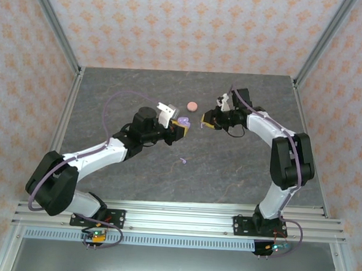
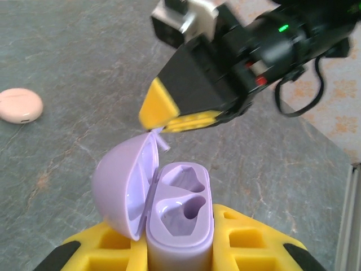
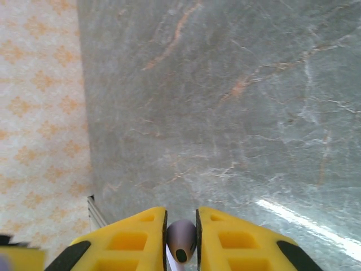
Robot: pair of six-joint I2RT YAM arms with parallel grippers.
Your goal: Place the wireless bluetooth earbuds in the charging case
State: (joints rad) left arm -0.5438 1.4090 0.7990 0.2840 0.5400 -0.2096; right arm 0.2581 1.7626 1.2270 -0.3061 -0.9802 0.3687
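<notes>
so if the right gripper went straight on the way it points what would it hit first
Most likely the table top, ahead of the right gripper and the earbud it pinches; depth is hard to judge.

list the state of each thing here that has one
lavender case: lid open, sockets empty
pink case: shut, on the table
left gripper: shut on the lavender case
right gripper: shut on a lavender earbud
loose earbud: lying on the table
</notes>
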